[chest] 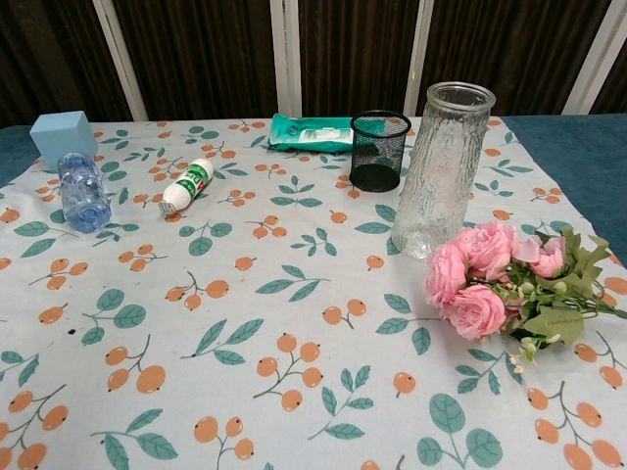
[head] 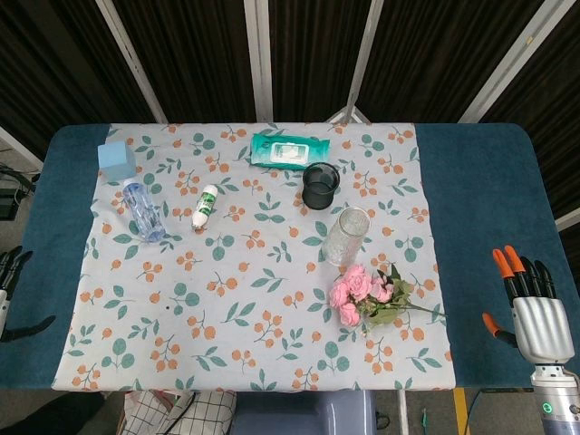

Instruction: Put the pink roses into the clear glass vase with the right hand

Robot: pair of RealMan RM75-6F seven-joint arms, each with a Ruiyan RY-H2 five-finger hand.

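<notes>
Floral-printed tablecloth [head: 181, 299] covered the blue table. Head view: the bunch of pink roses [head: 367, 294] lay flat just in front of the upright clear glass vase [head: 345, 236]. The right hand [head: 535, 313] hovered apart above the table, fingers spread, empty. The left hand [head: 11, 290] was barely visible; open and empty. Chest view: roses [chest: 490, 279] lay beside the vase [chest: 441, 166]; a black mesh cup [chest: 379, 149] stood nearby.

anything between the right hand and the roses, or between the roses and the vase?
Nothing visible. The right hand is open at the table's right edge, with only bare blue surface and cloth between it and the pink roses. The clear glass vase stands upright just behind the roses; the black mesh cup sits beyond it, off the path.
</notes>
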